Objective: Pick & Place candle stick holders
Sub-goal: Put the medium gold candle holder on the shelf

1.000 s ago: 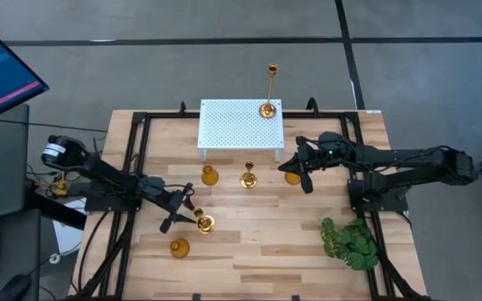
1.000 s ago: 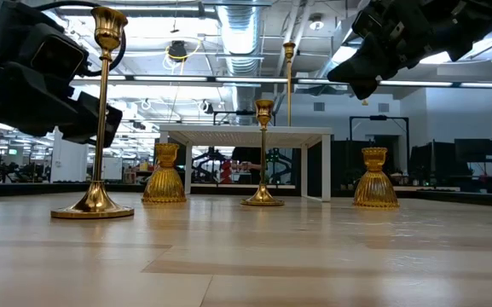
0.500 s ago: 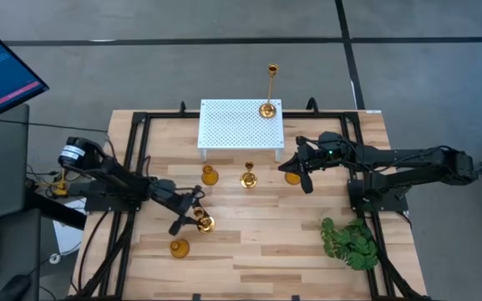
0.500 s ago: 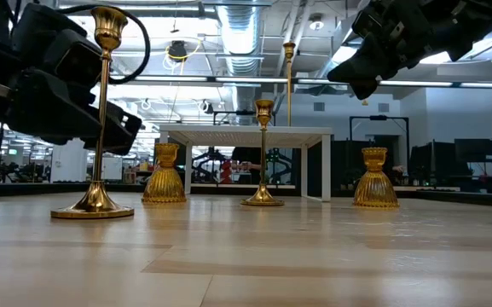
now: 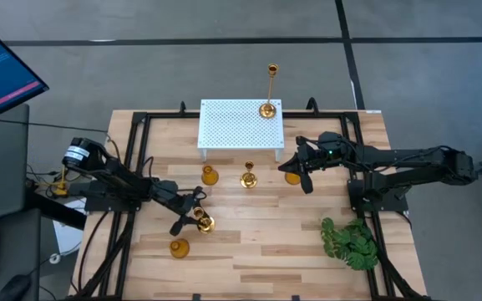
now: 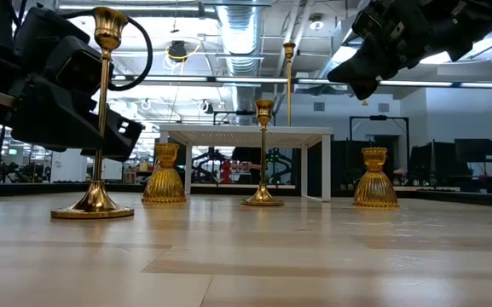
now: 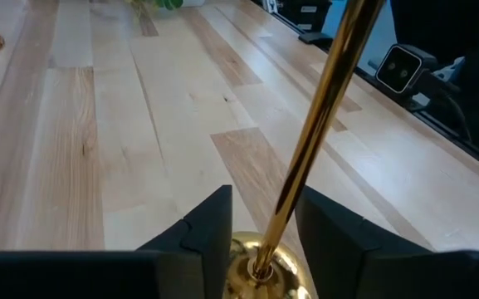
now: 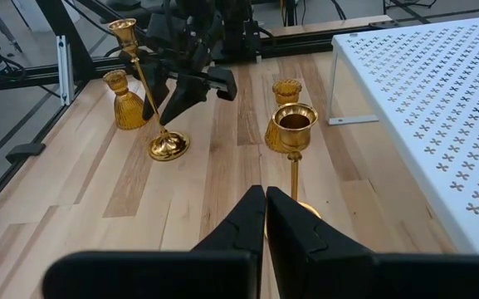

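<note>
The wooden tabletop point(image 5: 249, 242) fills the middle of the overhead frame, with the white stand point(image 5: 239, 125) at its upper centre carrying the tallest candlestick point(image 5: 269, 90) on its upper right corner. A green plant point(image 5: 351, 241) lies at the lower right.

The left hand point(image 5: 192, 216), lower left of centre, has its fingers set either side of a slim brass candlestick point(image 5: 203, 221). The stem stands upright between them, running straight up from a round base. The fingers are parted and not yet pressing the stem, so the hand is released, holding nothing. The left arm is plainly the nearer one.

The right hand point(image 5: 303, 173), right of centre, is clenched and empty, poised above a squat, ribbed gold holder point(image 5: 248, 177).

Three squat, ribbed gold holders sit at lower left point(image 5: 179, 247), centre point(image 5: 210, 176) and right of centre point(image 5: 291, 176).
</note>
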### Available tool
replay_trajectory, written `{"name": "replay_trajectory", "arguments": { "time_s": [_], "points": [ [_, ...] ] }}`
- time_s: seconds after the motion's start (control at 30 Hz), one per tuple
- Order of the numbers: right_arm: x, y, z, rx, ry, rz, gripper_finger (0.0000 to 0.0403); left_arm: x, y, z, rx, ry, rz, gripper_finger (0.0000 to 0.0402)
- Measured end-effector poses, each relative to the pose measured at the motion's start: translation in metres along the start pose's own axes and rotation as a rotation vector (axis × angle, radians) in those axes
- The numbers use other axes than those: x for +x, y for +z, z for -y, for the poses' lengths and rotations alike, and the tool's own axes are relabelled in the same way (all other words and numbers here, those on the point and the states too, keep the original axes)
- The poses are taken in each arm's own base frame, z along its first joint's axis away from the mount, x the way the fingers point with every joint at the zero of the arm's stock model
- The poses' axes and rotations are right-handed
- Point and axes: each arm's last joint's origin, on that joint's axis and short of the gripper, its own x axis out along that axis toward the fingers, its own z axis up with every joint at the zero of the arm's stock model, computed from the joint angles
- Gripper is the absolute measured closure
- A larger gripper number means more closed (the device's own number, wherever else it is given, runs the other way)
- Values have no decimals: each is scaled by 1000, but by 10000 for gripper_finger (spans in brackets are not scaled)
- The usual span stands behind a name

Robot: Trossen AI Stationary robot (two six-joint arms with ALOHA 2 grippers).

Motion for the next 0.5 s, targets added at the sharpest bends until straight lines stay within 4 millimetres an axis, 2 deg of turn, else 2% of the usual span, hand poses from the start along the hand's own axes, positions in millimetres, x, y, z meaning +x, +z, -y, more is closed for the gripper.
{"name": "replay_trajectory", "arguments": {
  "time_s": [0.17, 0.5],
  "points": [
    [0, 0, 0, 0, 0, 0, 396, 0, 0, 0, -3, 0, 0, 310],
    [0, 0, 0, 0, 0, 0, 396, -1, 1, 0, -141, 10, 9, 358]
  ]
}}
